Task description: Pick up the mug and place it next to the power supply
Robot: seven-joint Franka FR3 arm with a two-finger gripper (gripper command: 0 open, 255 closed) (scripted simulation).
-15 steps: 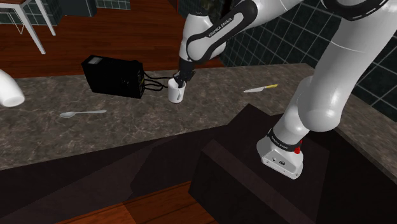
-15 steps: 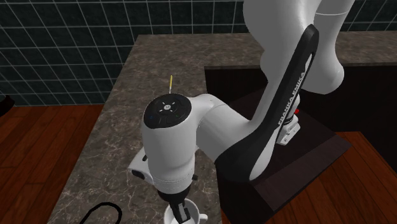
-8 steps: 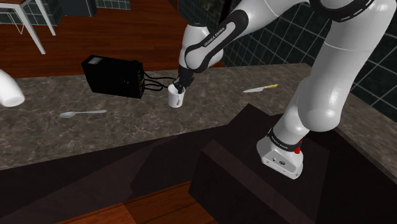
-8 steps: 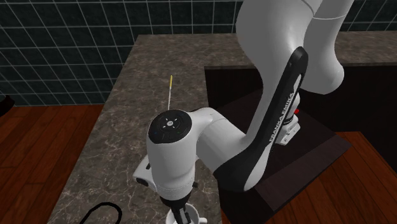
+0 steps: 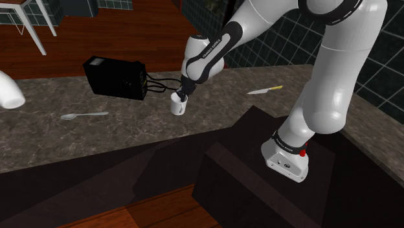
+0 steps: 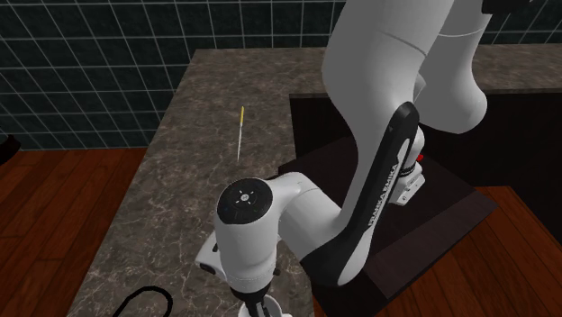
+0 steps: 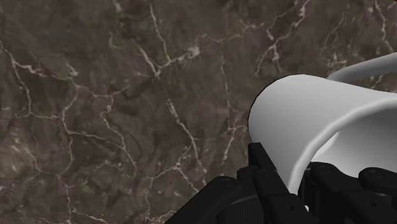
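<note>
The white mug (image 5: pixel 178 105) is over the dark marble counter (image 5: pixel 78 139), to the right of the black power supply (image 5: pixel 115 77) in the shoulder view, a short gap apart from it. My black gripper (image 5: pixel 181 96) is shut on the mug's rim from above. In the wrist view one finger (image 7: pixel 268 180) presses the outside of the mug (image 7: pixel 318 118) wall and the other sits inside. The mug hangs tilted in the grip. I cannot tell whether its base touches the counter. In the second exterior view the gripper (image 6: pixel 258 307) and mug rim (image 6: pixel 277 312) sit at the bottom edge.
Black cables (image 5: pixel 162 83) run from the power supply toward the mug. A spoon (image 5: pixel 84 115) lies on the counter further left, and a white object (image 5: pixel 9 91) sits at the left edge. A yellow-handled knife (image 5: pixel 264 90) lies to the right. The dark stand (image 5: pixel 259 162) fills the lower right.
The arm has carried the mug a little toward the counter's front edge in the shoulder view. The grip stays shut on the rim.
</note>
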